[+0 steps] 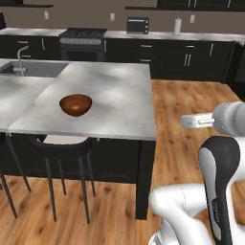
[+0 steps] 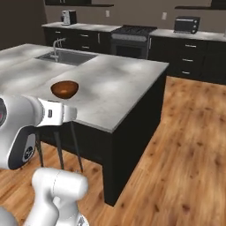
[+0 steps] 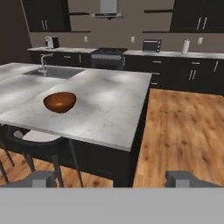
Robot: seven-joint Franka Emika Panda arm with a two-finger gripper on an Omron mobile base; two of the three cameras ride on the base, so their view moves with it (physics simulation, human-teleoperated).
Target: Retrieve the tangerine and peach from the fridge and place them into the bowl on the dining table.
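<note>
Hand [image 3: 112,178] open, empty, facing surface [image 3: 109,100]. Bowl [image 3: 60,101] holds no fruit; find fridge first, approach handles squarely.

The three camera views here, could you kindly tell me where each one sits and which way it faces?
Left base view: behind the arm's left, facing the dining table and bowl; arm rises lower right.
Right base view: behind its right, facing the same table, sink beyond; arm lower left.
Hand view: on the hand, looking level across the table; the open gripper shows its fingertips at the bottom.
All share bowl, table and stove.
</note>
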